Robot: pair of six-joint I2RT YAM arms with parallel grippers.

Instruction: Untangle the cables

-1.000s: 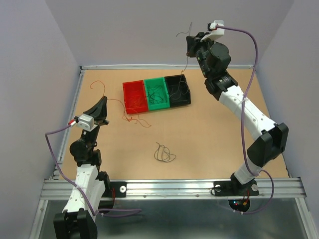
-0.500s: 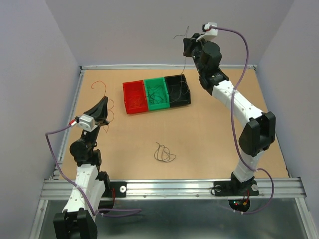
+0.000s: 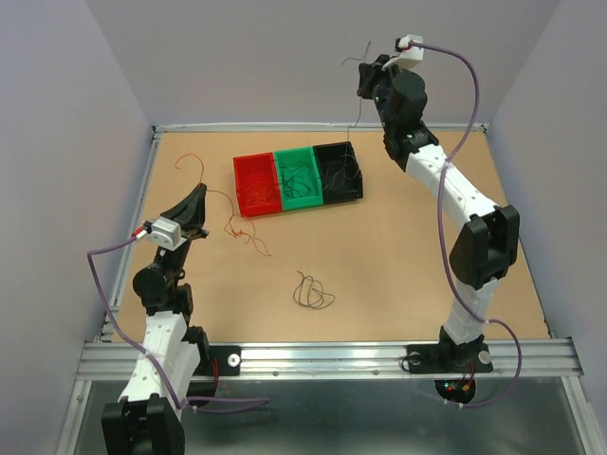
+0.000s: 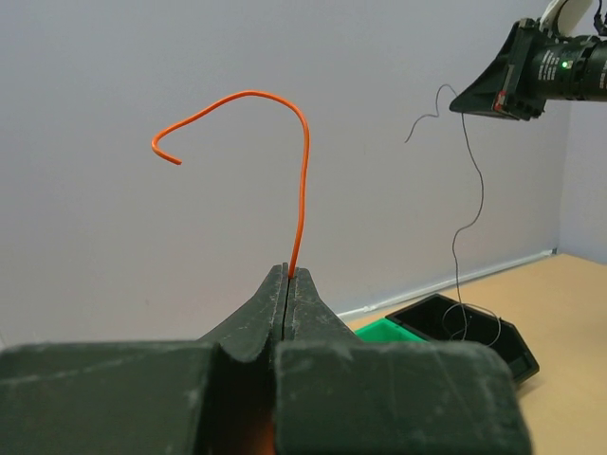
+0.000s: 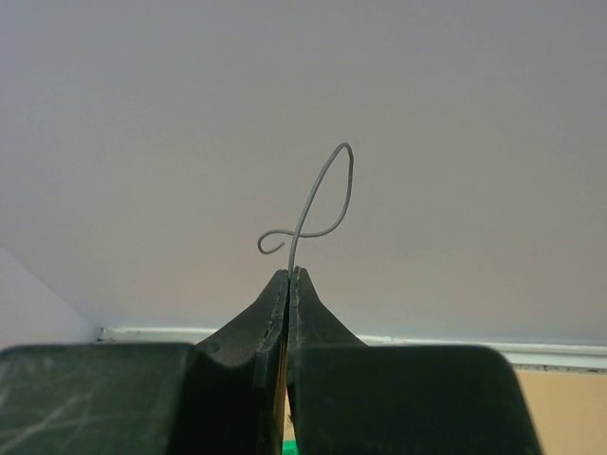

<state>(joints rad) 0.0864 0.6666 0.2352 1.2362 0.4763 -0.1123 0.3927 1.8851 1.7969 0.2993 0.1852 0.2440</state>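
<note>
**Above the table: each gripper pinches one thin wire**

On the left side of the table (image 3: pixel 427 265), the left gripper (image 3: pixel 200 192) is raised and points toward the back wall. In the left wrist view I see its jaws pressed together on an orange wire (image 4: pixel 303 142). A short piece stands up from the tips and bends over like a hook. In the top view the longer part of this orange wire (image 3: pixel 230 210) comes out of the left gripper (image 4: pixel 287 275) on the other side. It hangs down in curls and swings free in the air.

At the back right, the right gripper (image 3: pixel 364 81) is held high above the table edge, in front of the wall. Its jaws are also pressed together, and they pinch a grey wire (image 5: pixel 327 185). The free end makes a small loop above the tips of the right gripper (image 5: pixel 288 275). From the left wrist camera I see the right gripper (image 4: pixel 457 107) with the grey wire (image 4: pixel 471 190) hanging below it, and the lower end reaches down into the black bin (image 4: pixel 517 346).

Three bins stand side by side near the back of the table: the red one, a green bin (image 3: pixel 294 153) and the black bin (image 3: pixel 358 182). Some thin dark wires (image 3: pixel 296 176) lie inside the green bin. What lies in the red one I cannot tell clearly.

Near the middle of the table, well apart from both grippers, lies a small bundle of dark wires (image 3: pixel 311 292).
</note>
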